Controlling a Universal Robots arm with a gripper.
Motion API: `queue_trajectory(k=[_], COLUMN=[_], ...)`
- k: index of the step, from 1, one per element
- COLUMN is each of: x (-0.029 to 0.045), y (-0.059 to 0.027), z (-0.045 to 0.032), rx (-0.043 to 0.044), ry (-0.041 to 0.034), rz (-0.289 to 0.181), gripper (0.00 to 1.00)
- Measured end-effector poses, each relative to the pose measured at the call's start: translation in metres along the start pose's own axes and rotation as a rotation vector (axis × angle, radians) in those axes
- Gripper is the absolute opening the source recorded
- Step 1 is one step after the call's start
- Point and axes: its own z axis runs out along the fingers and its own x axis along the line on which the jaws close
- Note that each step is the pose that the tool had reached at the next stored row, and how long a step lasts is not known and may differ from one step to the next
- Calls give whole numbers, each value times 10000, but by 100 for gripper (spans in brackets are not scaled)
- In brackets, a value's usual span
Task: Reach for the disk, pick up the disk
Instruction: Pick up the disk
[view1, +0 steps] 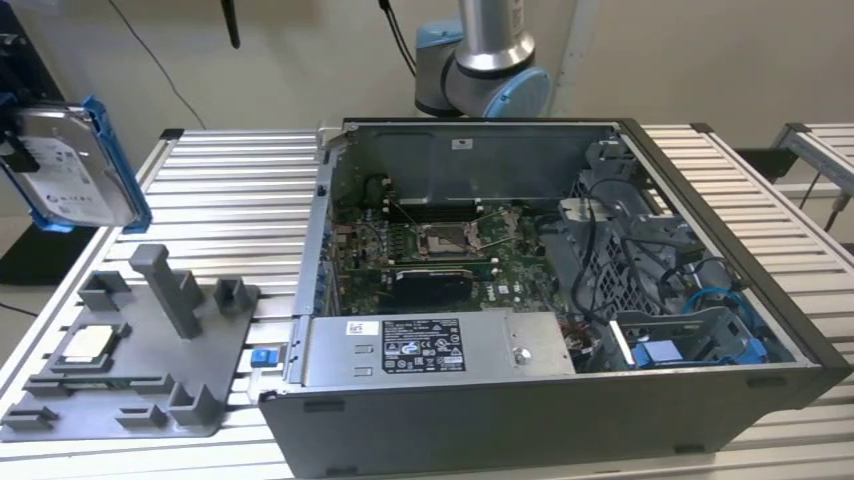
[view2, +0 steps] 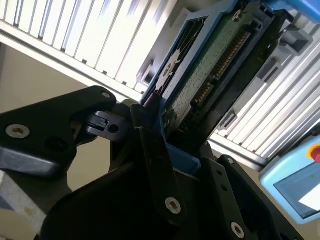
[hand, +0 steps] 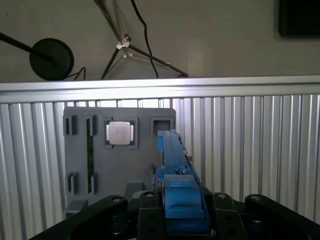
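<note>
1. Disk (view1: 74, 165) hangs in the air at the exterior view's far left, above the grey fixture tray (view1: 127, 395) and clear of it.
2. In the first wrist view the gripper (hand: 182, 202) is clamped on the disk's blue-framed edge.
3. Farther right, the open computer case (view1: 534, 420) sits on the slatted table (view1: 227, 190).

The arm (view1: 483, 40) is a smooth silver-grey tube that joins rounded grey joint housings closed by pale blue caps (view1: 514, 98). In the second wrist view, the gripper (view2: 177, 125) is matte black. It is built of flat, angular links (view2: 45, 135) hinged on round pins, with small silver screw heads (view2: 172, 204) set into them.
</note>
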Motion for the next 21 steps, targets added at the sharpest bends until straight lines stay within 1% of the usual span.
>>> queue_trajectory(k=[10, 16, 19, 21], x=[-13, -19, -20, -21], y=[-5, -8, -9, -8], z=[-206, -297, -332, -340], rx=[4, 17, 64, 145], ry=[-1, -1, -3, -8], rz=[-2, -4, -17, -26], gripper=[0, 0, 0, 0])
